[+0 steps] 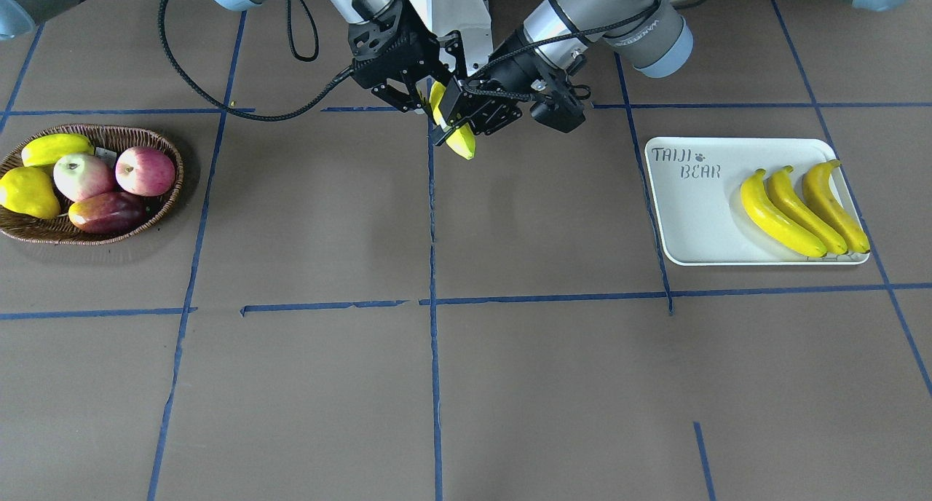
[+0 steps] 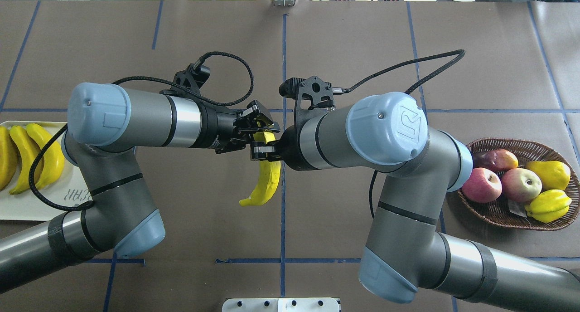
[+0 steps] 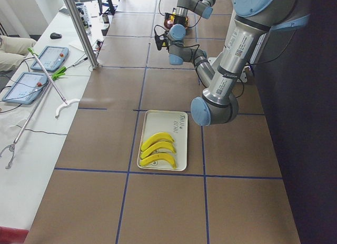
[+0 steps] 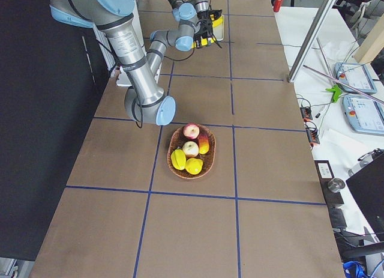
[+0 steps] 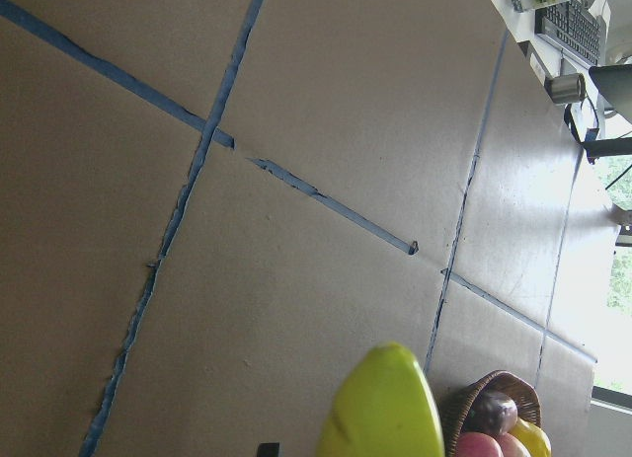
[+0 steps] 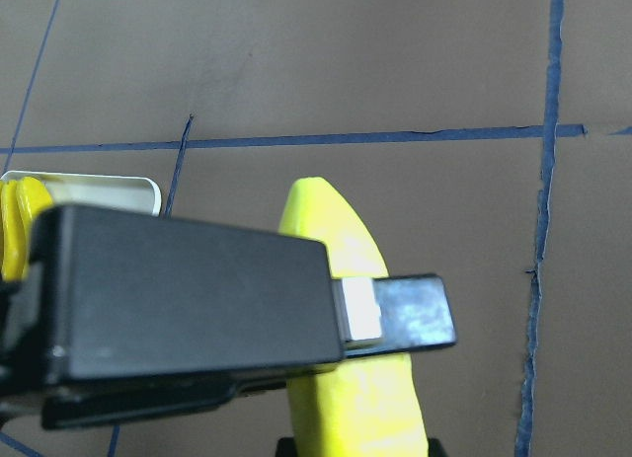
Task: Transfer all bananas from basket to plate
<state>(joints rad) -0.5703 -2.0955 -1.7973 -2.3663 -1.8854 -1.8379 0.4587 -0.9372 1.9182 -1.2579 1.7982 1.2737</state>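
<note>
One banana [image 1: 461, 143] [image 2: 267, 180] hangs in the air over the table's middle, between the two grippers. My left gripper [image 1: 453, 111] [image 2: 259, 129] is shut on its upper half. From the other side my right gripper [image 1: 416, 97] [image 2: 267, 151] also looks shut on it, partly hidden under its wrist. In the left wrist view the banana [image 5: 385, 408] tip shows at the bottom, and a black finger crosses the banana [image 6: 331, 220] in the right wrist view. Three bananas [image 1: 797, 210] lie side by side on the plate [image 1: 692, 217] [image 2: 27, 203]. No banana shows in the basket [image 1: 145, 133] [image 2: 512, 141].
The basket holds two apples [image 1: 145, 170], a dark red-yellow mango-like fruit [image 1: 109, 211] and two plump yellow fruits [image 1: 29, 191]. Blue tape lines cross the brown table. Beyond its far edge, a white bench [image 3: 37, 112] carries tablets and cables.
</note>
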